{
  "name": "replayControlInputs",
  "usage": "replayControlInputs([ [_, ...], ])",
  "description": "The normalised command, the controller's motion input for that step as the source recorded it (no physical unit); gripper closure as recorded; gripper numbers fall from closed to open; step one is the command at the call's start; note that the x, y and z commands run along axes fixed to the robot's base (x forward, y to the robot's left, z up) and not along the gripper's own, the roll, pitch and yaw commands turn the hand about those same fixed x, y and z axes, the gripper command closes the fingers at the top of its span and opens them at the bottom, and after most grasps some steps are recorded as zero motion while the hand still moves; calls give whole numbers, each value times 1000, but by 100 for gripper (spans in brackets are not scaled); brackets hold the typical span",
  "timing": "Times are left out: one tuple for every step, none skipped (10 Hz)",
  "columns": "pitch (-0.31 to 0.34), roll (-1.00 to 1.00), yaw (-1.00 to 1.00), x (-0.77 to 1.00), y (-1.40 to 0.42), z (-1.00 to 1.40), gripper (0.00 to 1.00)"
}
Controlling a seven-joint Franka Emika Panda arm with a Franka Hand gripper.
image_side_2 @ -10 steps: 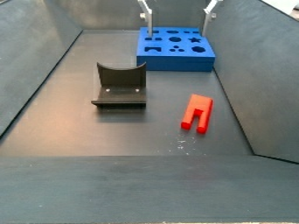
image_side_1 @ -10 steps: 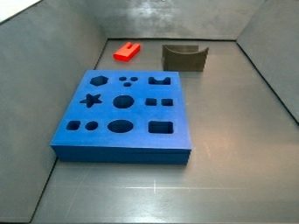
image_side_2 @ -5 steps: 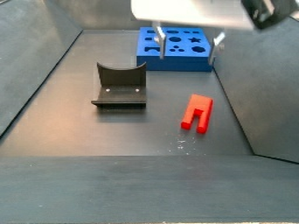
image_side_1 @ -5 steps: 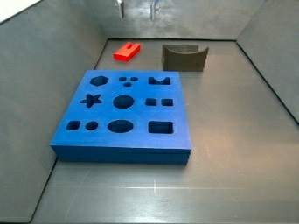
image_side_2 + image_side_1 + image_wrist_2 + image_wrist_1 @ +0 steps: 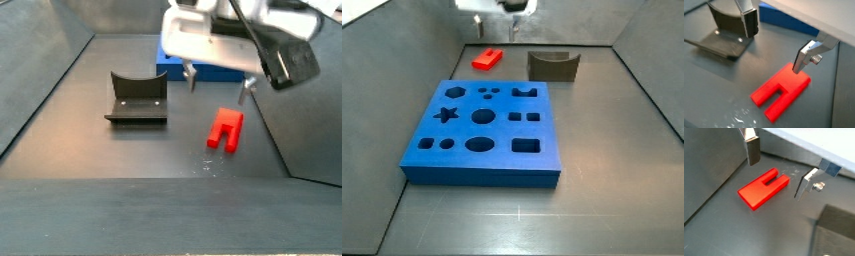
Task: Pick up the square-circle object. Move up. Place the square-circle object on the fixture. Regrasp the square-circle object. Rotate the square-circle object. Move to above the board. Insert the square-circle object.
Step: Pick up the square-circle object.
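End effector [image 5: 215, 83] hovers above square-circle object [image 5: 225, 129], jaws apart, nothing held; object flat on floor near fixture [image 5: 136, 98]. Watch descent: off-centre fingers could nudge object askew

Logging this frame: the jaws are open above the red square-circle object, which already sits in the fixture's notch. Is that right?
Not quite. The gripper does hang over the square-circle object with its jaws open, but the piece lies flat on the floor, apart from the fixture, whose notch is empty. A side view shows the gap between them plainly; a wrist view shows the red piece on bare floor.
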Motion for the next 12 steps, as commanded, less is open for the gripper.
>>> replayControlInputs([
  [-180,0,-134,-369,89,-709,0],
  [-179,0,-137,-357,120,-714,0],
  [-220,-19,-186,-134,14,-766,0],
  [-269,-50,-263,0,0,-660,0],
  [-240,-29,-280,0,0,-743,0],
  [-131,0,-257,-91,3,-966,0],
  [-53,0,-214,-329,49,-1000,0],
  [-106,0,-137,-120,0,-94,0],
  [-1,-13,0,0,0,0,0],
  [0,0,0,-26,0,0,0],
  [0,0,0,0,0,0,0],
  [0,0,0,0,0,0,100],
])
